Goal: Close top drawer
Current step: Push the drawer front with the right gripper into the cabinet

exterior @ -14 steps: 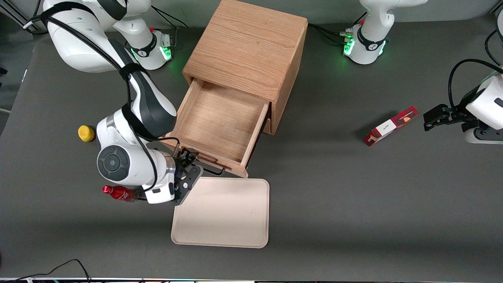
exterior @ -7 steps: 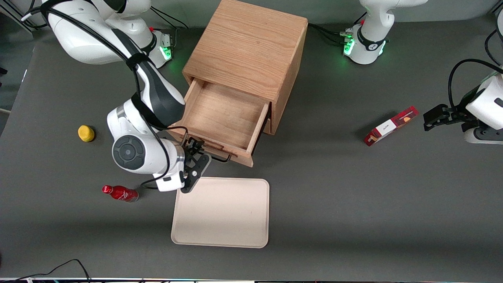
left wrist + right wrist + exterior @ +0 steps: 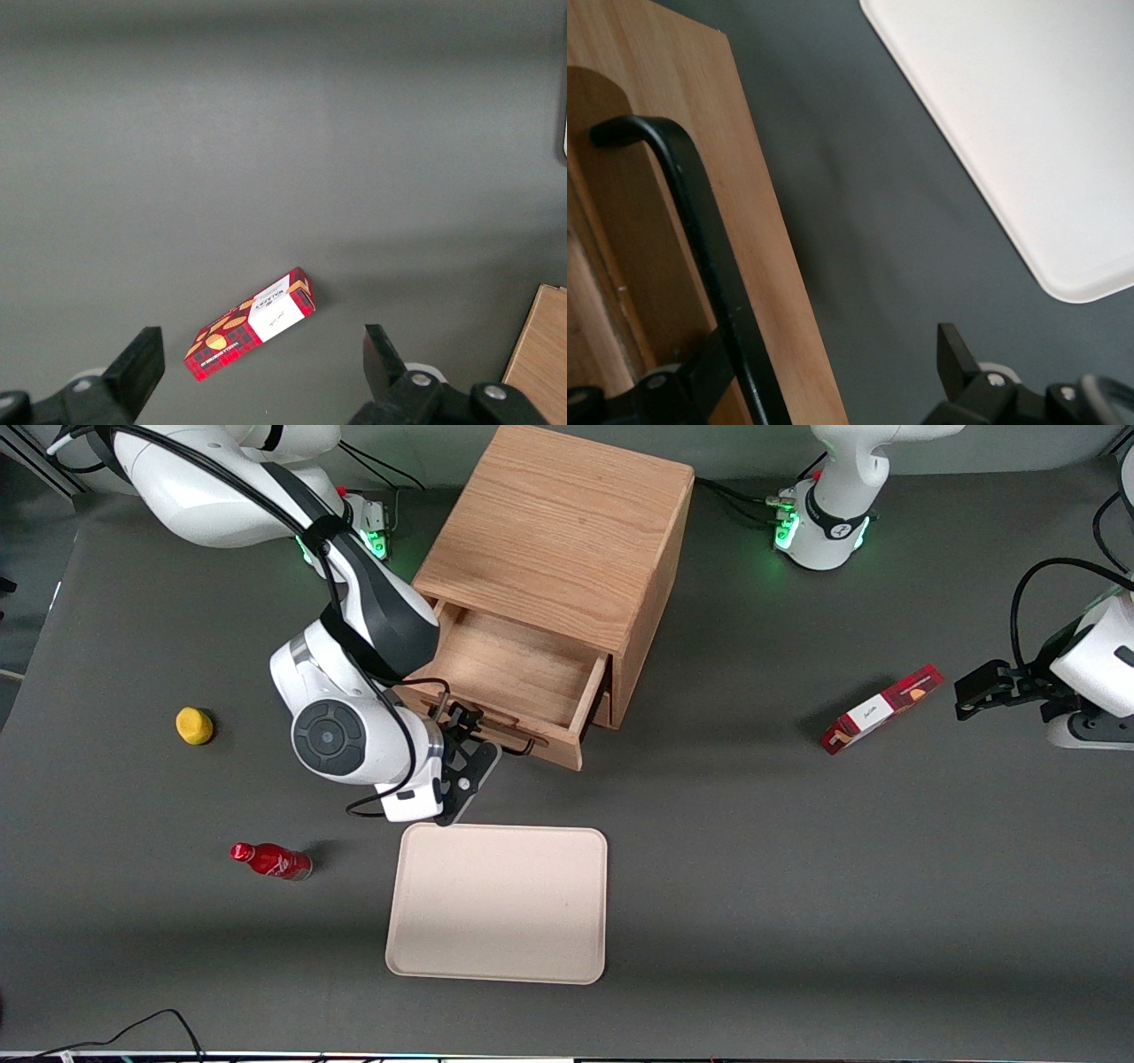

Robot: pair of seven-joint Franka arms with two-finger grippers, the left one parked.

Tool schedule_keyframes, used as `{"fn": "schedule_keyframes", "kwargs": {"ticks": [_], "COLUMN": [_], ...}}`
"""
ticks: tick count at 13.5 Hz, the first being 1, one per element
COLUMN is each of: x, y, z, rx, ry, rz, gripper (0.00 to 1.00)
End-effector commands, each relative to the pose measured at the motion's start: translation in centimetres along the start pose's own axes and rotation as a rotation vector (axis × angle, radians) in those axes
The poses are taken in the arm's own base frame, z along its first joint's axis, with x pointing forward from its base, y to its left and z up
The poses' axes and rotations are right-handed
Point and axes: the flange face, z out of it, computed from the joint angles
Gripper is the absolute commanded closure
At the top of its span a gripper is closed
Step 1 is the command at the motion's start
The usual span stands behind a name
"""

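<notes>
Since a second ago the top drawer (image 3: 518, 682) has slid well back into the wooden cabinet (image 3: 556, 540), and the right arm's gripper (image 3: 467, 737) has travelled with it, away from the front camera and off the cream tray (image 3: 499, 903), whose edge it overlapped before.

Now the gripper sits at the drawer's front panel, by the thin black handle (image 3: 505, 737). From the right wrist camera its fingers stand spread apart: one finger (image 3: 709, 372) lies against the oak front by the black handle bar (image 3: 700, 248), the other finger (image 3: 957, 354) hangs over bare desk (image 3: 859, 221), and nothing is clamped between them. Whether the nearer finger actually presses the wood cannot be told for sure.

About half of the drawer's length still juts from the cabinet, its inside bare. It is the upper opening; the lower drawer is hidden beneath it in the front view.

Nearer the front camera than the gripper lies the tray, flat on the desk, just apart from the gripper. Toward the working arm's end, a small red bottle (image 3: 270, 860) lies on its side, and a yellow lump (image 3: 194, 725) sits farther out. Toward the parked arm's end, a red snack box (image 3: 881, 708) lies on the desk, well apart from the cabinet.
</notes>
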Motion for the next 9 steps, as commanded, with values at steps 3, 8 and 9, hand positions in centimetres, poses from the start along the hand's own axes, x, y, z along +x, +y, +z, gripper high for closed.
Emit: {"fn": "schedule_keyframes", "kwargs": {"ticks": [3,8,9], "x": [-0.9,-0.5,-0.6], "y": [-3.2,-5.4,-5.7], "z": [0.8,1.7,1.7], "rx": [0.039,0.052,0.053], "ry": [-0.046,-0.067,-0.07], "rz": [0.045,0.05,0.049], "gripper": [0.0,0.0,0.0]}}
